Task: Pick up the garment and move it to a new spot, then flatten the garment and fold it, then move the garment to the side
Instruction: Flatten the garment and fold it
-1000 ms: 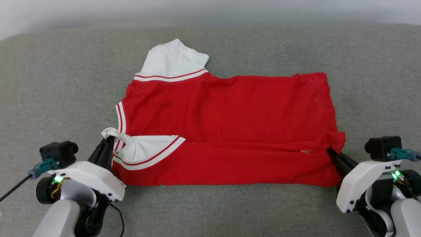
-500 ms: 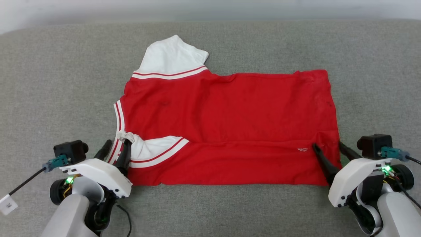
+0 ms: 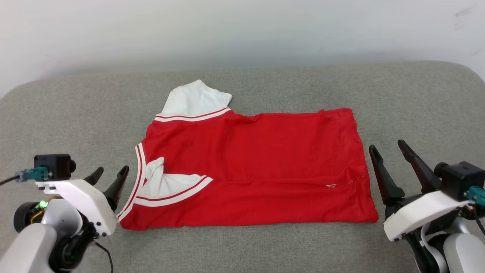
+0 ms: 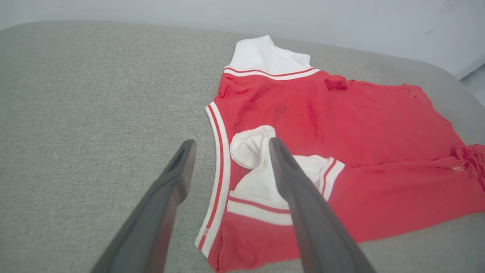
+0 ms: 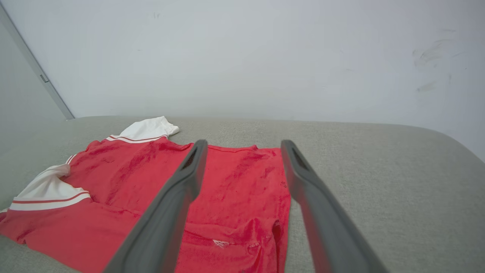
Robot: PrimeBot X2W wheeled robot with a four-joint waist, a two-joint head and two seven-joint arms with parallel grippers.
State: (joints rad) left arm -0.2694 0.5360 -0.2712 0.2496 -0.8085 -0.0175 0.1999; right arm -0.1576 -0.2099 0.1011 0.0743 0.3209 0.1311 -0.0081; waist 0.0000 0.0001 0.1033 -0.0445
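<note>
The garment (image 3: 250, 163), a red jersey with white sleeves and striped trim, lies flat on the grey surface, its near edge folded up over the body. One white sleeve (image 3: 197, 100) sticks out at the far left; the other sleeve (image 3: 166, 182) lies folded onto the red. No numbers show. My left gripper (image 3: 111, 175) stands open just left of the striped collar edge, touching nothing. My right gripper (image 3: 390, 149) stands open just right of the hem. In the left wrist view the garment (image 4: 341, 125) lies past my spread fingers (image 4: 182, 163); in the right wrist view the garment (image 5: 235, 182) lies ahead of them and to the left.
The grey padded surface (image 3: 75, 113) stretches wide around the garment on every side, with a rounded far edge. A pale wall (image 3: 242, 30) rises behind it.
Both grippers let go of the garment's near corners, opened and drew back outward. The folded-over edge now rests on the body. The head camera tilted up, showing more wall.
</note>
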